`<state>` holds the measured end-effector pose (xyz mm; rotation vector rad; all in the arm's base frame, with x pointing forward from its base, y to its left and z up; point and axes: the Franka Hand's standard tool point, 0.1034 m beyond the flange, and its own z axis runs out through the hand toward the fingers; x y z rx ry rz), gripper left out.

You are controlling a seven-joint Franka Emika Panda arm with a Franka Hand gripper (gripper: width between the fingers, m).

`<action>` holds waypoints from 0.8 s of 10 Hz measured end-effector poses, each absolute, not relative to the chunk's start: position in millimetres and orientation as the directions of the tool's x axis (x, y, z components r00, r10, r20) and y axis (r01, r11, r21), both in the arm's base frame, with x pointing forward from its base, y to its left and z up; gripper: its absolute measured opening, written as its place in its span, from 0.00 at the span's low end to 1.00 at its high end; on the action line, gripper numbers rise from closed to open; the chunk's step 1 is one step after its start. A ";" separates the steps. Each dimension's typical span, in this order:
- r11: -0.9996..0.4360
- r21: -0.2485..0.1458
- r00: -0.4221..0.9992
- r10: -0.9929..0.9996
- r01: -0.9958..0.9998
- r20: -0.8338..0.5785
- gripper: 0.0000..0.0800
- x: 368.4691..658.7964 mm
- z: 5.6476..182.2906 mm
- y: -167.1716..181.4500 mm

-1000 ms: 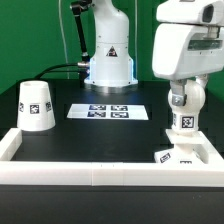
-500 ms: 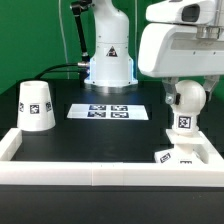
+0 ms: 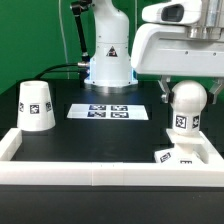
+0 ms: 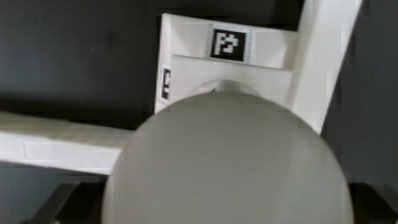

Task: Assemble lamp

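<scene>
Near the bench's front corner on the exterior view's right, the gripper (image 3: 186,92) clasps the round white plastic bulb (image 3: 186,110), long axis upright, seated on the small square tagged white base (image 3: 176,156).

Probably a robotics lab: black counter (image 3: 90,135) with a white rail (image 3: 100,172) on its near edge, the marker board (image 3: 110,112) near its far edge.
</scene>
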<state>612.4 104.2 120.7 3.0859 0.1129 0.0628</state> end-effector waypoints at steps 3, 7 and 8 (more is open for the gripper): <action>-0.932 0.032 0.932 -0.361 -0.362 0.030 0.72 608.6 119.8 103.3; -0.832 0.018 0.832 -0.554 -0.554 0.027 0.72 608.5 119.9 103.7; -0.784 0.012 0.784 -0.620 -0.621 0.023 0.72 608.4 119.8 103.6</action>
